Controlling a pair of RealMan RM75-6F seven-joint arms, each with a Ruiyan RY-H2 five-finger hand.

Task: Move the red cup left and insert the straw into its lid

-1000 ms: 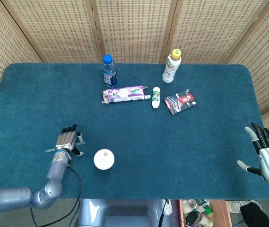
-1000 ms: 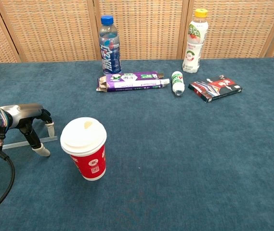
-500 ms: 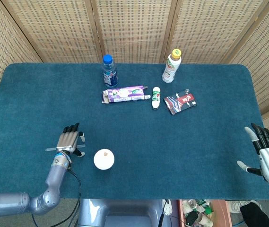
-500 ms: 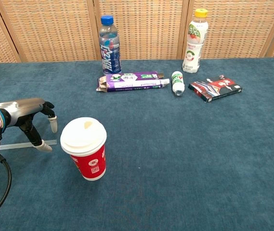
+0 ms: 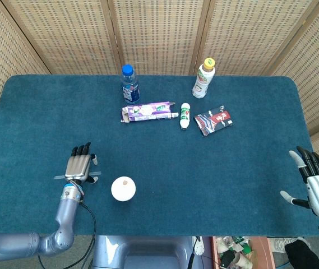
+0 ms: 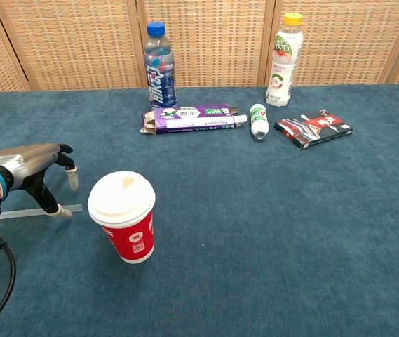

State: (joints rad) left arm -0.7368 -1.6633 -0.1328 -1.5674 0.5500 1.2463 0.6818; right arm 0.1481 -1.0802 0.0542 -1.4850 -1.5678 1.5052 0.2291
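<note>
Left robot hand (image 6: 34,170) hovers low over the straw (image 6: 31,212), palm down, fingers arched, with the thumb tip touching or nearly touching the straw; whether it actually pinches the straw I cannot tell. That straw lies flat on the blue tabletop (image 6: 290,225), just left of the red cup (image 6: 125,217). From the head camera the same hand (image 5: 79,166) sits over the straw (image 5: 59,177), beside the cup's white lid (image 5: 123,189). Right robot hand (image 5: 316,184) is well apart at the tabletop's right edge, fingers spread wide and holding nothing (only the head camera shows it). Along the far side stand a blue bottle (image 6: 158,64) and a white bottle (image 6: 284,59), with a purple box (image 6: 188,119), a small bottle (image 6: 258,121) lying down and a dark packet (image 6: 313,128) in front of them.
</note>
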